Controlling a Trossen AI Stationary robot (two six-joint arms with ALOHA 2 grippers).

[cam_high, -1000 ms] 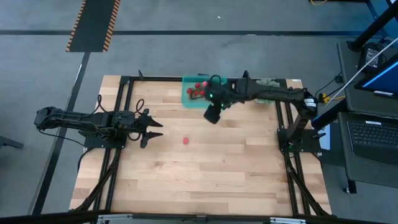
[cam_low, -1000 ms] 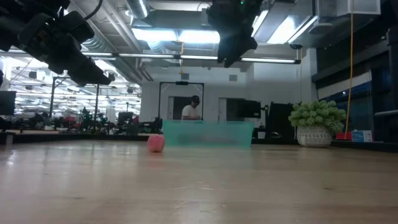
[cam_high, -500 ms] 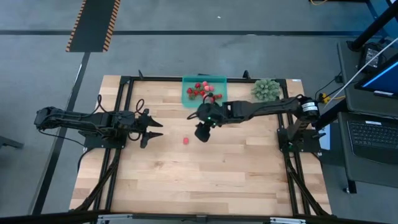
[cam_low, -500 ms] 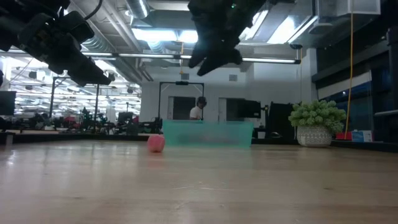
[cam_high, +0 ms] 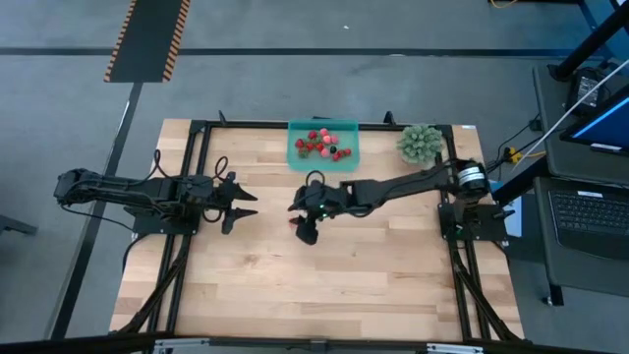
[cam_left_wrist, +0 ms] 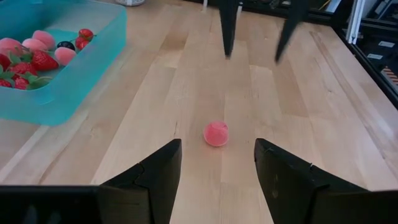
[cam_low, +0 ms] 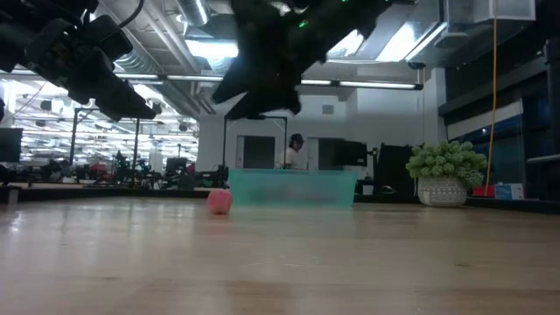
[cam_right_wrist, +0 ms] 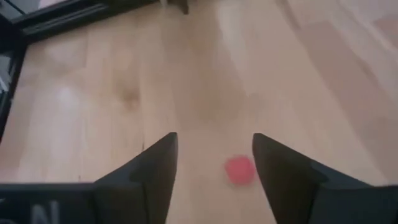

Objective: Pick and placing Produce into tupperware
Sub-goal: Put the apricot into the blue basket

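Having swung away from the translucent teal rectangular tupperware, the right gripper hovers wide-fingered over the lone small pink berry, nearer than the waiting, open left gripper

**Four cameras, one shared berry**

The high view looks straight down on the whole table. The low view sits at table height, facing the room. Each wrist view looks forward past its own end effector, close to the wood. All four views show the loose pink berry, though in the high view it only peeks out at the right gripper's fingertips.
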